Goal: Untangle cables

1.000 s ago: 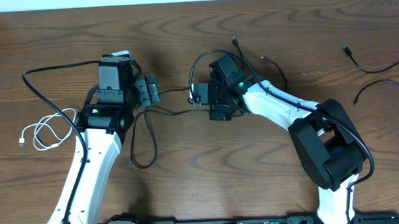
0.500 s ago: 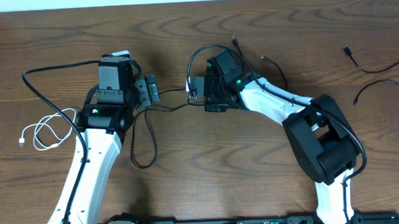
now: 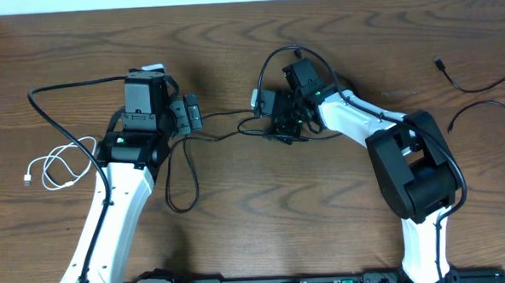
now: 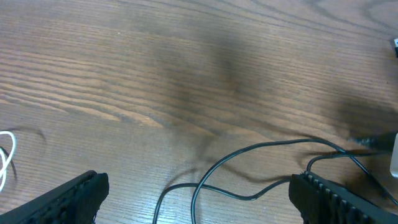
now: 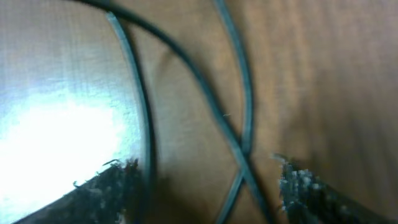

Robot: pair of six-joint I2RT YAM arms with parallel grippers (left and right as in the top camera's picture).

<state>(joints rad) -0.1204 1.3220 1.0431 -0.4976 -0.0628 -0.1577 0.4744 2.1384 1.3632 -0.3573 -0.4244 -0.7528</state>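
Note:
A long black cable (image 3: 220, 135) runs across the table from a loop (image 3: 182, 183) under my left arm to my right gripper (image 3: 269, 118). My right gripper is down on the table with its jaws apart. In the right wrist view two strands cross (image 5: 239, 152) between its fingertips (image 5: 109, 190). My left gripper (image 3: 187, 116) is wide open well above the same cable, and two strands (image 4: 208, 183) cross between its fingers (image 4: 65, 199). A white cable (image 3: 59, 163) lies coiled at the far left.
Two more black cables lie at the far right, one with a plug (image 3: 459, 77) and a curved one (image 3: 482, 108). A thick black arm wire (image 3: 55, 116) loops out left of my left arm. The table's far edge (image 3: 246, 0) meets a white wall.
My right gripper has shifted right and slightly back, its jaws have narrowed, and the arm's own wire behind it has moved right with it. The left arm has not moved.

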